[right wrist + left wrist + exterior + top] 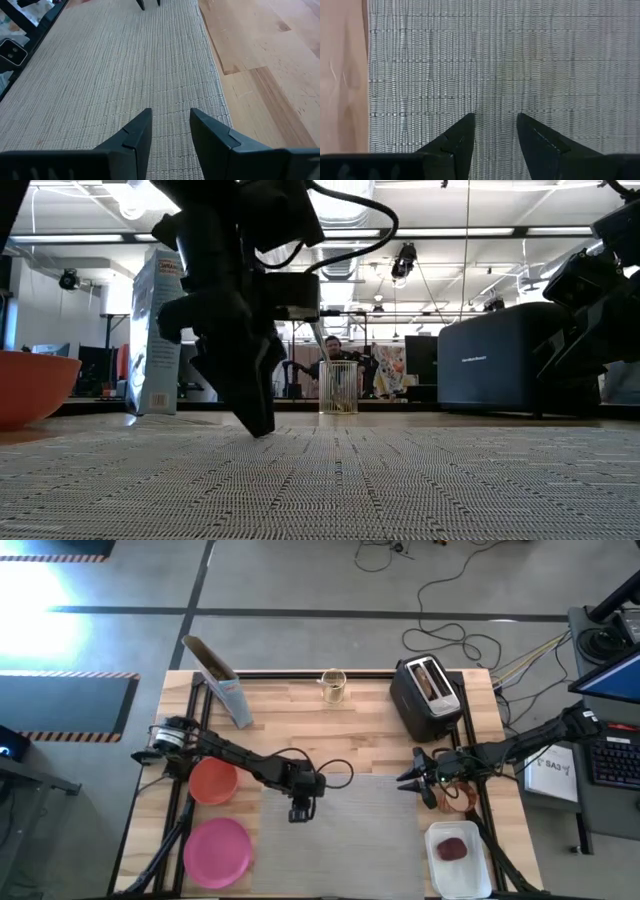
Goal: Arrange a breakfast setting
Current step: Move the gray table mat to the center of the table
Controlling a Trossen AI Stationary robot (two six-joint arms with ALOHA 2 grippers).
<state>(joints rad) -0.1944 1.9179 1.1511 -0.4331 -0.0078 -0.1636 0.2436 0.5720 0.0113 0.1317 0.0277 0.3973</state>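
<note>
Placemat (345,830) down; left gripper (495,131) at its 9 o'clock edge & right gripper (171,129) at 3, both parted, empty; next likely plate (217,852) onto mat

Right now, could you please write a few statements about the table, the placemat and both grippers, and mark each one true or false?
1. The left gripper hangs over the grey placemat with its fingers apart and nothing between them. True.
2. The pink plate lies on the placemat. False: it sits on the bare wood beside the mat, on the left arm's side.
3. The red-orange bowl is stacked inside the pink plate. False: they sit apart, side by side.
4. The right gripper is open over the placemat's edge. True.
5. The toaster stands at the table's far edge. True.
</note>
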